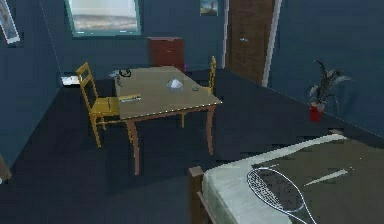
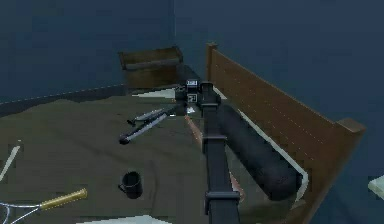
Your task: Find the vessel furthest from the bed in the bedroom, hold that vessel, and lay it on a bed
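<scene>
The claw — its load I cannot tell — might wrongly take what seems a mug near it, on the bed.

Table stands behind bed; apparent mug on bed.

Bed: dark cover, wooden headboard. On the cover in the arm side view:
- long dark bolster along the headboard
- small dark mug, upright
- the claw's own fingers, over the cover
- yellow handle near the bottom edge

Forward view: racket flat on the cover, pale stick just beside it.

Wooden table, well apart from the bed. On top:
- dark object at the far corner
- pale bowl
- thin yellowish stick near the left edge

Dark floor carries the table, yellow chairs at it, red cabinet by the far wall and a potted plant.
</scene>
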